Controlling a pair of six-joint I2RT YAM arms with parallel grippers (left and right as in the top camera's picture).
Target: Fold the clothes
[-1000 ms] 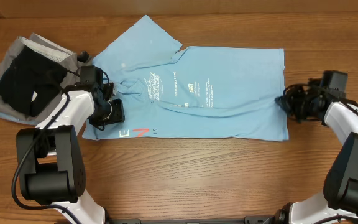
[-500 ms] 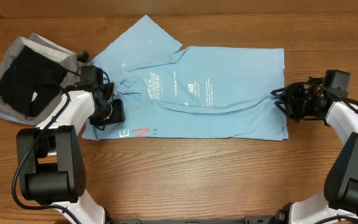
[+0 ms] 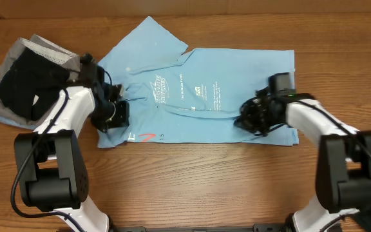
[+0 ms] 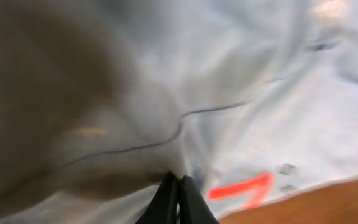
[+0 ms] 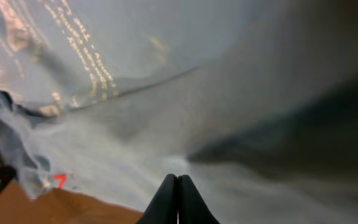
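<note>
The light-blue T-shirt (image 3: 198,71) lies spread on the wooden table, with white lettering in the middle and a small red mark (image 3: 147,136) near its front left. My left gripper (image 3: 111,116) is shut on the shirt's left edge; in the left wrist view the cloth (image 4: 241,93) bunches at the closed fingertips (image 4: 178,183). My right gripper (image 3: 247,121) is over the shirt's right half, shut, with cloth (image 5: 104,137) rising to its tips (image 5: 177,182). A black garment (image 3: 24,84) lies on a grey one (image 3: 44,46) at the far left.
The bare wooden table (image 3: 198,180) runs along the front of the shirt. The black and grey pile sits just left of my left arm. The shirt's right corners lie flat near the right arm.
My right gripper moved left from the shirt's right edge to over its right half. My left gripper shifted slightly right, folding the left edge over and covering part of the print by the red mark.
</note>
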